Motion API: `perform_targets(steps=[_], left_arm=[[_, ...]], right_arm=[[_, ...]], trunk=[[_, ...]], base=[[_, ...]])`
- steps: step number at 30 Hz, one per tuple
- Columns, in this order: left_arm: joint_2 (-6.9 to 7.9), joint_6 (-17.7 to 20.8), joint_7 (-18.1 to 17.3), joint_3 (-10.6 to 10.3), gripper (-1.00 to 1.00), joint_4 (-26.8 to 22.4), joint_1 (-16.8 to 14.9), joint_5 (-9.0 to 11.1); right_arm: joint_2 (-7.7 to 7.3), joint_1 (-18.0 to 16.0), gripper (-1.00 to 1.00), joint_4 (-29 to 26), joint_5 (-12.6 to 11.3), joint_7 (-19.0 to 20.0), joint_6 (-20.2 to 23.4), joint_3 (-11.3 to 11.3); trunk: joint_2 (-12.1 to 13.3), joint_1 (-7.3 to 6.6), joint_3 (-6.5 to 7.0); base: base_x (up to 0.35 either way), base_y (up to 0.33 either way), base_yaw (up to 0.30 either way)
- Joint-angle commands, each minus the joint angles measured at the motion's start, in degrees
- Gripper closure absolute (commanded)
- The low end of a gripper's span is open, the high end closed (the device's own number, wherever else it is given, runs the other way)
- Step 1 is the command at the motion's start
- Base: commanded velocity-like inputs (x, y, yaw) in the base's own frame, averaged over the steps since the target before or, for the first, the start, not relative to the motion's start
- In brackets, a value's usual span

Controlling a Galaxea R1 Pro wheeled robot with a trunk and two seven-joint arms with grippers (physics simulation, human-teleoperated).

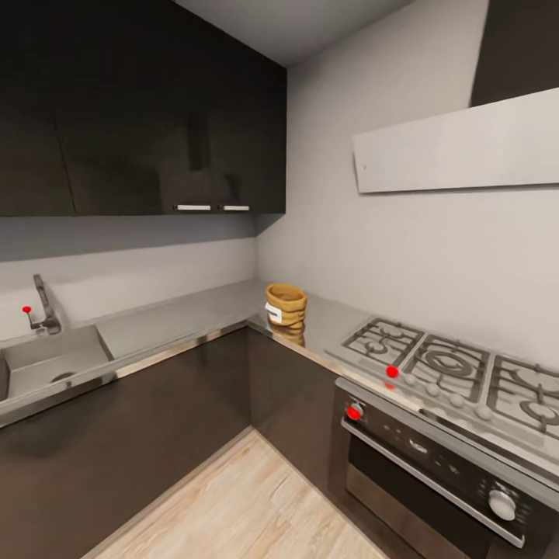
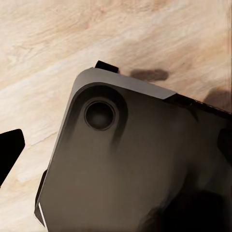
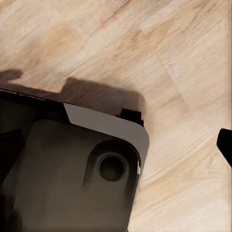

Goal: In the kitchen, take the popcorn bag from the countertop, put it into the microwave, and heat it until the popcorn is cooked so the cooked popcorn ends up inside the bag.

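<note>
Left gripper fingertip (image 2: pixel 9 152) shows over the floor, grip unreadable; popcorn bag (image 1: pixel 286 307) sits on countertop (image 1: pixel 194 314) at twelve o'clock.

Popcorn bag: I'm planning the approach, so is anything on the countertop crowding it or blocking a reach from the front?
Nothing visible does. The bag stands alone in the corner of the countertop, with bare steel around it; the hob and the sink lie well to either side. The microwave is not in sight, so that leg cannot be judged.

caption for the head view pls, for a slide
Popcorn bag standing on the corner countertop, between sink and gas hob.
</note>
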Motion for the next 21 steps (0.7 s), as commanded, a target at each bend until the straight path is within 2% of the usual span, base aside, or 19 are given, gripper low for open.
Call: perform_targets(steps=[1, 7, 14, 21], left_arm=[[-0.02, -0.12, 0.13, -0.15, -1.0, -0.04, -0.01, 0.6], [-0.02, -0.21, 0.13, -0.15, -1.0, -0.04, -0.01, 0.6], [-0.11, -0.21, 0.13, -0.15, -1.0, -0.04, -0.01, 0.6], [-0.11, -0.21, 0.13, -0.15, -1.0, -0.04, -0.01, 0.6]], right_arm=[[-0.05, -0.06, -1.0, 0.17, 0.37, 0.04, -0.25, -0.46], [-0.05, -0.06, -1.0, 0.17, 0.37, 0.02, -0.26, -0.46], [-0.05, -0.06, -1.0, 0.17, 0.37, -0.01, -0.26, -0.46], [-0.05, -0.06, -1.0, 0.17, 0.14, 0.0, -0.74, -0.53]], trunk=[[-0.04, 0.04, -0.06], [-0.04, 0.04, -0.06], [-0.04, 0.04, -0.06], [-0.04, 0.04, -0.06]], base=[[0.323, 0.0, 0.0], [0.323, 0.0, 0.015], [0.323, 0.0, 0.232], [0.322, 0.0, 0.039]])
